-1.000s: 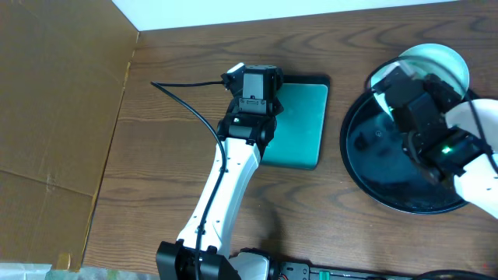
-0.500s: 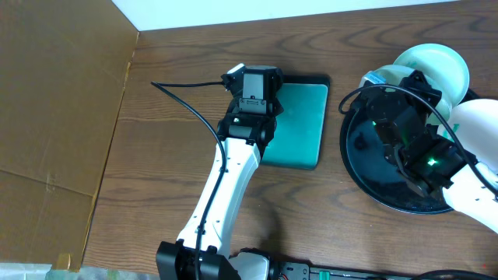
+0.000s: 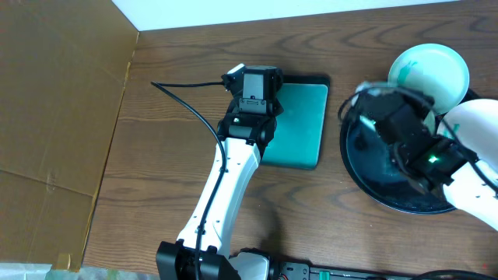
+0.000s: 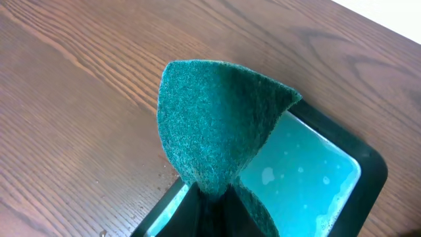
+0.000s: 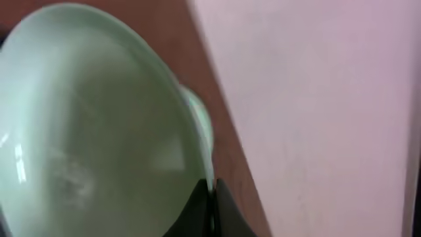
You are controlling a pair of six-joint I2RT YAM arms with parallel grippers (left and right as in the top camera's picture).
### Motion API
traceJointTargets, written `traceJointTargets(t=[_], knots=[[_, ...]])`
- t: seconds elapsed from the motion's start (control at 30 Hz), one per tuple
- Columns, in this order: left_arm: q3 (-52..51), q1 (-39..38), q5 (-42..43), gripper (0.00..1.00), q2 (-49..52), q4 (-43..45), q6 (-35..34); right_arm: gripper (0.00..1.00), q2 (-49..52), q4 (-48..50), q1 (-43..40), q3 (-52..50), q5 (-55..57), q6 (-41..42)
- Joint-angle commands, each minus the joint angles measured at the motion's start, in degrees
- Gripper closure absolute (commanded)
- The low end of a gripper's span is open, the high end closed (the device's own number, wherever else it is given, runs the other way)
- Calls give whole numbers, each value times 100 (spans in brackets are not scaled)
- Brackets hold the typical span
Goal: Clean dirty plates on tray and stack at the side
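Left tool is pinched tight on a teal fibrous scrub pad, and the pad fans up from the fingers. The tool hangs over one edge of a rectangular teal dish with black rim, droplets on its floor. The dish sits on the brown wood table. Right tool is closed on the rim of a round pale cyan-white plate, tilted in the wrist view. Overhead, the plate is at the far edge of the large round glossy black tray, overlapping its rim. The right arm is above the tray. The tray is just beside the dish.
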Motion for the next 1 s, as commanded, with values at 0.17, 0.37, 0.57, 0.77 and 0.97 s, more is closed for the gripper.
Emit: traceJointTargets(t=[0.17,0.37,0.57,0.77,0.97], knots=[[-22,26,-136,93,-33,-136,79,99,-37,-44,-1674,76,-2214,2835],[-22,26,-136,93,-33,-129,79,99,-20,-138,-3936,74,-5689,4454],[-22,24,-136,93,-33,-129,76,99,127,-197,-5862,72,-6516,5451],[-22,24,-136,93,-33,-127,74,99,505,-201,-7058,70,-6122,6120],[-22,24,-136,93,-33,-105,-162,99,1370,7,-7482,70,-5543,6339]])
